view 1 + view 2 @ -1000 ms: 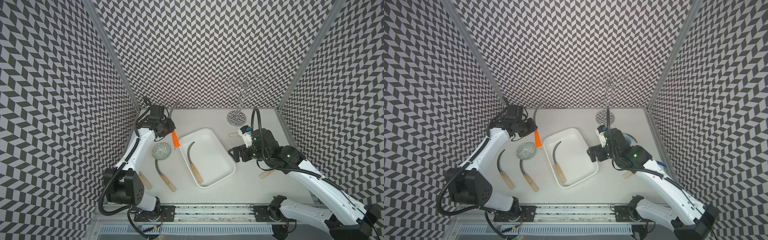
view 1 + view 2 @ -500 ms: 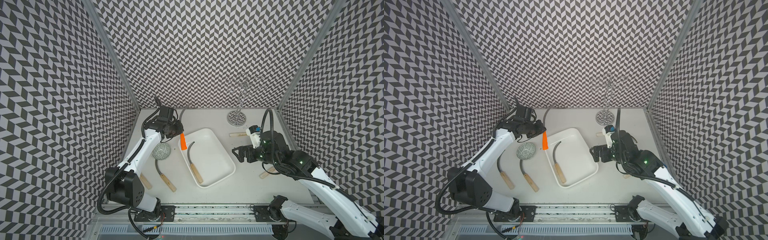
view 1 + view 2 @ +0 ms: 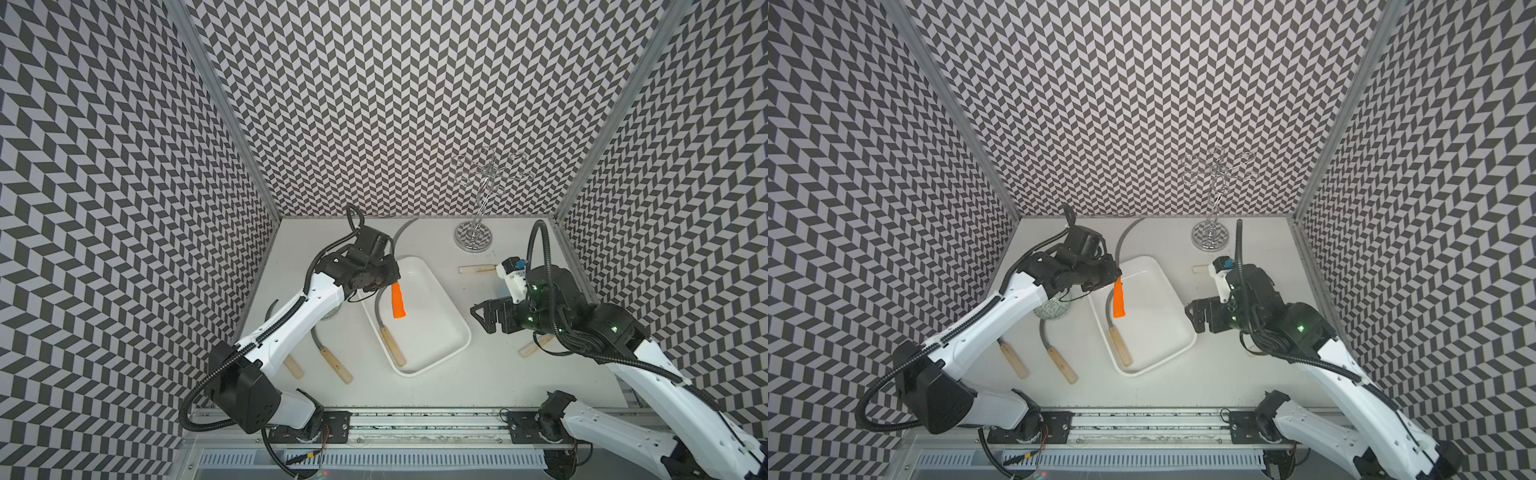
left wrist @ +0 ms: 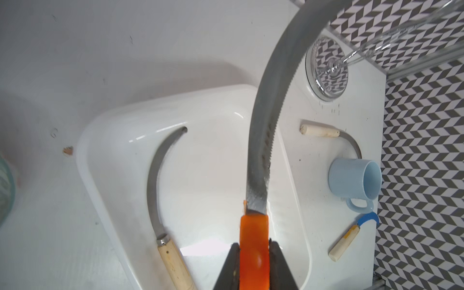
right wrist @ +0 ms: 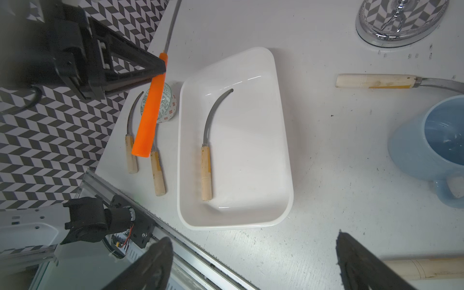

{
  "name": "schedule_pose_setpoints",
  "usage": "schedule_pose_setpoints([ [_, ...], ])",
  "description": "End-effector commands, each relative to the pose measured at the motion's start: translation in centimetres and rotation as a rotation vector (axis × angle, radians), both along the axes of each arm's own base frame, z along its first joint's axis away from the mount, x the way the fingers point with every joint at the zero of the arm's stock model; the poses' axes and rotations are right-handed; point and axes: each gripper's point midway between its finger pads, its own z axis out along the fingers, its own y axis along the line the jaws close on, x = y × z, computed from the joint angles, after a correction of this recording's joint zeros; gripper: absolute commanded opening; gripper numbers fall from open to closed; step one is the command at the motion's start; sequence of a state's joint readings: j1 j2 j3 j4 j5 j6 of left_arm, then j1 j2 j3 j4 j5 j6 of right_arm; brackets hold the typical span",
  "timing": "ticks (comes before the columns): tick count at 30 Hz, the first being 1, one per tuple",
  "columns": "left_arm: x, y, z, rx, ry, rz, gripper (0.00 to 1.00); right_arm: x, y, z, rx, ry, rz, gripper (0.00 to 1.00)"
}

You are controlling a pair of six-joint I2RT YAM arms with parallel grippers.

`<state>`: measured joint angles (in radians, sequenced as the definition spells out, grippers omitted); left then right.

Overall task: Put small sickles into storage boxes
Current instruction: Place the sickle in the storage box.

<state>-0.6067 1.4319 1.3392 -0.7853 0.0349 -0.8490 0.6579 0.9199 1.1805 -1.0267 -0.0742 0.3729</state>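
Note:
My left gripper [image 3: 390, 279] [image 4: 254, 247] is shut on the orange handle of a grey-bladed small sickle [image 3: 397, 300] [image 3: 1119, 301]. It hangs handle-down over the far left part of the white storage box [image 3: 461, 328] [image 3: 1177, 316]. A wooden-handled sickle [image 3: 392, 351] [image 5: 206, 170] lies inside the box. Two more sickles [image 3: 334, 365] [image 3: 292, 365] lie left of the box. Another [image 3: 477, 269] lies at the back right, and a blue-bladed one [image 4: 351, 233] lies near the mug. My right gripper [image 3: 482, 318] [image 5: 253, 241] stands open and empty, right of the box.
A round patterned bowl [image 3: 1052, 309] sits under my left arm, left of the box. A light blue mug [image 4: 351, 178] stands upright at the right, hidden by my right arm in both top views. A metal stand [image 3: 473, 239] rises at the back right.
My left gripper has carried the orange-handled sickle rightward, from left of the box to above its far left part. The right arm has drawn back slightly to the right, still open.

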Motion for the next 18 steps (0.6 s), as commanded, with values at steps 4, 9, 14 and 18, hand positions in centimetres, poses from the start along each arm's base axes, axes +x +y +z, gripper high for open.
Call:
schedule_pose_setpoints([
  [4,-2.5,-1.7,-1.7,0.008,0.036,0.083,0.08,-0.9,-0.8,1.8,0.008,-0.042,0.012,1.00],
  [9,-4.5,-2.1,-2.5,0.018,0.045,0.106,0.08,-1.4,-0.6,1.3,0.021,-0.029,0.032,1.00],
  [14,-6.3,-1.6,-4.0,0.000,0.075,0.142,0.08,-1.6,-0.6,1.2,0.024,-0.025,0.039,1.00],
  [18,-7.3,-1.3,-4.9,-0.018,0.092,0.172,0.08,-1.8,-0.5,1.2,0.026,-0.026,0.054,1.00],
])
